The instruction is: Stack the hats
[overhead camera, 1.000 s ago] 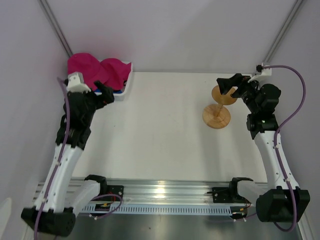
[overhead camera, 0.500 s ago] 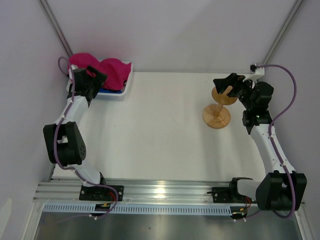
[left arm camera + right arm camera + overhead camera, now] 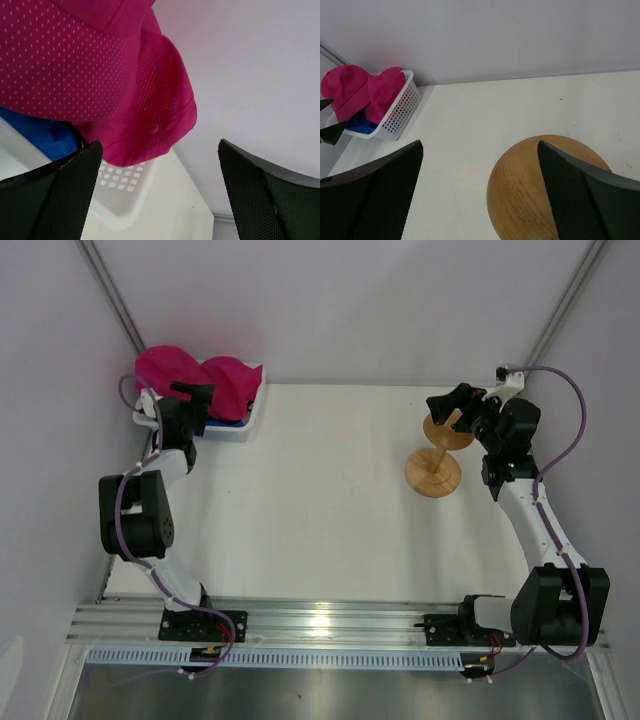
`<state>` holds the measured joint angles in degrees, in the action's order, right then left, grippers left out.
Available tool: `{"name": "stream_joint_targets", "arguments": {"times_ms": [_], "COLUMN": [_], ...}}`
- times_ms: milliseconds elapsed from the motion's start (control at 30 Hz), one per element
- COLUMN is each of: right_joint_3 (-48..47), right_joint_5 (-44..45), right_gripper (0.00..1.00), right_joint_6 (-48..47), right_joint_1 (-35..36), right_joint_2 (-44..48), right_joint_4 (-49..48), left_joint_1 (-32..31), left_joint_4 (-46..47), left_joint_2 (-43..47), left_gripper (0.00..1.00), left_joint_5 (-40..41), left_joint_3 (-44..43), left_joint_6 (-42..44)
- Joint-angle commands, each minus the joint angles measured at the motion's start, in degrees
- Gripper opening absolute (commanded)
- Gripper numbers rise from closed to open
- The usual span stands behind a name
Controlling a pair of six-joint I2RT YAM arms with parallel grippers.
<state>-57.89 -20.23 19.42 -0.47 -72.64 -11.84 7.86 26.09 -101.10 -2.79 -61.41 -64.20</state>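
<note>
Now my left jaws stand open, pink hats (image 3: 75, 60) just ahead; my right jaws are open too.

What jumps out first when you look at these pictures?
The bright pink hats, heaped over blue hats in the white basket at the far left corner of the table. Next comes the round wooden stand on the far right, with the right fingers open just above its top.
</note>
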Motion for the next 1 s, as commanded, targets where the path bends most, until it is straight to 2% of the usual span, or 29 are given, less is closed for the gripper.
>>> {"name": "stream_joint_targets", "arguments": {"times_ms": [0,300,433,633,733,800,933,967], "right_joint_3": [-2.8,-5.1,-5.2,-7.4,-8.0,-8.2,-9.5,-10.4], "right_joint_5": [1.5,1.9,1.9,1.9,2.1,1.9,1.5,1.4], "right_gripper": [0.99,0.99,0.99,1.00,0.99,1.00,0.99,1.00], "right_joint_6": [0.2,0.3,0.2,-0.8,-0.4,-0.1,0.1,0.1], "right_joint_1": [0.3,0.3,0.3,0.3,0.3,0.3,2.1,2.1], "right_joint_2": [-0.8,-3.5,-3.9,-4.9,-5.6,-6.0,-7.9,-8.5], "right_joint_4": [-3.3,-1.7,-2.1,-0.1,-0.4,-0.7,0.0,0.3], "left_joint_1": [-0.1,-0.5,-1.3,-1.4,-1.3,-1.1,-0.2,0.1], "left_joint_4": [8.4,5.8,3.1,5.6,9.5,12.1,16.4,18.3], "left_joint_2": [-1.0,-4.5,-4.0,-9.2,-11.3,-12.2,-13.9,-14.6], "left_gripper": [1.00,0.98,0.98,0.90,0.81,0.71,0.65,0.53], "left_joint_5": [4.9,5.4,10.2,14.5,16.6,16.9,16.5,16.1], "left_joint_3": [0.6,-0.9,-1.6,-5.3,-6.6,-7.7,-8.1,-7.9], "left_joint_6": [-2.2,-10.1,-10.3,-16.1,-16.8,-16.2,-15.1,-14.6]}}
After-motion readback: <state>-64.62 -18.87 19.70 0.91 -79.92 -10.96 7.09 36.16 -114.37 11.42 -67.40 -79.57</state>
